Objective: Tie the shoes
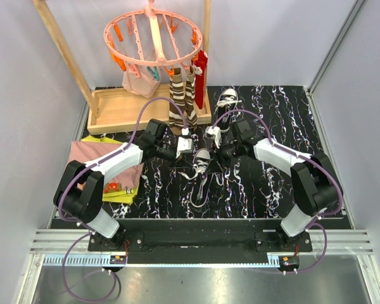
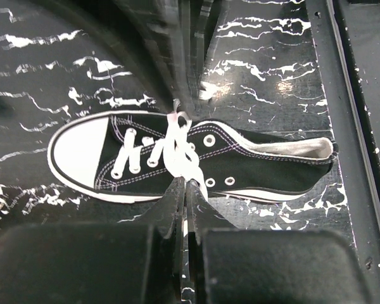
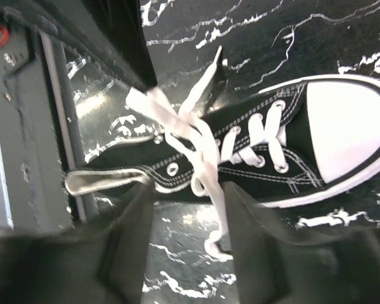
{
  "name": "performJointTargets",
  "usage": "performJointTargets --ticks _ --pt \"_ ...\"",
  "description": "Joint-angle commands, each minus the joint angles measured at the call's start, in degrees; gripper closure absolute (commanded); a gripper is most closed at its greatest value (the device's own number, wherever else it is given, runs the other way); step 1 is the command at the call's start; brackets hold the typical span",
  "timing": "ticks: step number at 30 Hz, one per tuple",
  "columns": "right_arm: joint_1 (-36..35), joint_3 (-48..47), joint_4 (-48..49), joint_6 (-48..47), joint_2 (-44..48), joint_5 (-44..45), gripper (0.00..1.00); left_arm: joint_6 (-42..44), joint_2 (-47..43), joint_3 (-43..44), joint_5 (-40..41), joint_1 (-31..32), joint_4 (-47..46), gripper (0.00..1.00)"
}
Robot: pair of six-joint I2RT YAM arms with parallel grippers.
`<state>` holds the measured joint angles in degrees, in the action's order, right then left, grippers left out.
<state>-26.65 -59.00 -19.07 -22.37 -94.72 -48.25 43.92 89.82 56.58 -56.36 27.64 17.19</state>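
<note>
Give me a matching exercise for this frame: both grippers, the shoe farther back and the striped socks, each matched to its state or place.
Things:
1. left gripper
2. right gripper
3. far shoe
4. striped socks

States or places:
A. fingers apart, white lace running between them
B. hanging from the pink clip hanger
C. shut on the white lace
D. lying beside the wooden base, no gripper on it

Pairs: 1-C, 2-A, 3-D, 4-B

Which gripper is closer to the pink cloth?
Left. The left gripper, pinching a white lace, has the pink cloth off to its left; the right gripper sits beyond the sneaker, farther away.
</note>
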Motion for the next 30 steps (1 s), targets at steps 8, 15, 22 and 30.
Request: performJointTargets --ticks 8,15,22,30 --pt "0.11 -4.89 -0.97 -1.63 -2.75 -1.05 0.48 4.33 -1.67 1.26 -3.23 0.58 1.97 1.00" --pt "0.11 -4.72 -1.67 -3.20 -3.98 -0.53 0.48 3.89 -1.23 1.78 -3.32 0.66 1.88 1.00" --pt "0.11 -4.80 -2.46 -3.56 -4.16 -1.23 0.69 3.98 -0.96 2.05 -3.23 0.66 2.06 1.00" --pt "0.37 -3.93 -3.17 -4.35 -0.21 -0.36 1.00 4.24 -1.05 2.13 -2.88 0.57 2.50 1.00"
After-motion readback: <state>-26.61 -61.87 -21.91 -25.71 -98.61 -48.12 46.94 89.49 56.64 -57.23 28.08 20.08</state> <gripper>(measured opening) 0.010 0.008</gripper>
